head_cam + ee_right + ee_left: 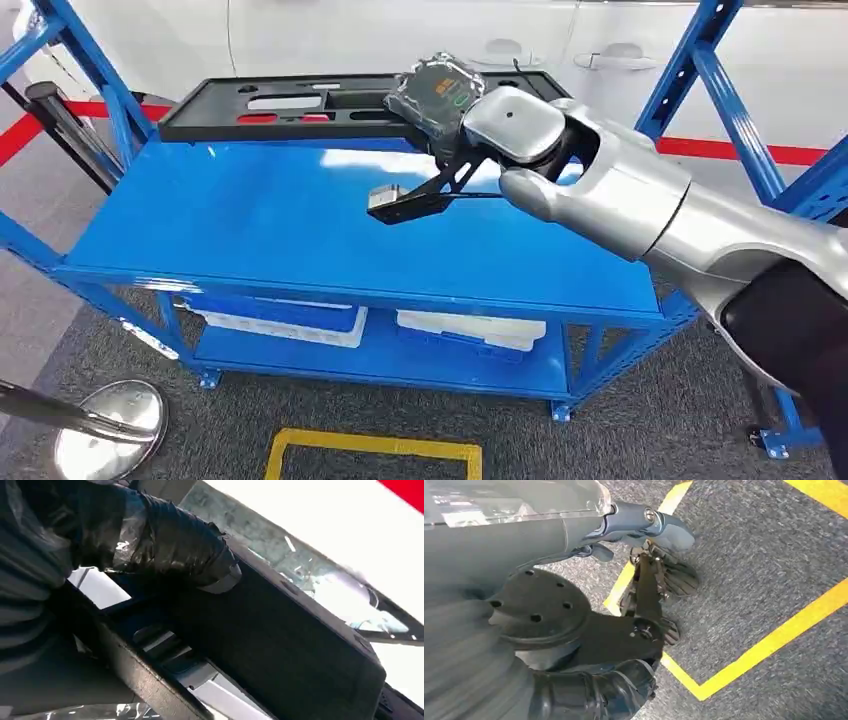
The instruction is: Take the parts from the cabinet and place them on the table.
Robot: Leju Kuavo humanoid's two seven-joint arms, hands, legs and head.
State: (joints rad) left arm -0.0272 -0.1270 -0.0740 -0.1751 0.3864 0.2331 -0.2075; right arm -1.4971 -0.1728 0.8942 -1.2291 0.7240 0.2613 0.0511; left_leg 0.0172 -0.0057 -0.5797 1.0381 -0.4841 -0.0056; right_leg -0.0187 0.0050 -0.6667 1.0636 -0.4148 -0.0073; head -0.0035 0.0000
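Note:
My right arm reaches out over the blue table top (250,230). Its hand (452,140) is wrapped in clear film (440,92), with orange and green marks on its face, and holds a long black panel above the table's back edge. In the right wrist view the hand's film-wrapped finger grips the long black panel (280,640). That long black panel (290,105) is held up above the back of the table. My left hand (669,570) hangs over the floor with its thumb apart from its dark fingers and nothing in it.
Blue upright posts (720,90) frame the table on both sides. White and blue bins (290,322) sit on the lower shelf. A chrome stanchion base (105,425) stands at the front left, and yellow floor tape (370,445) marks the carpet before the table.

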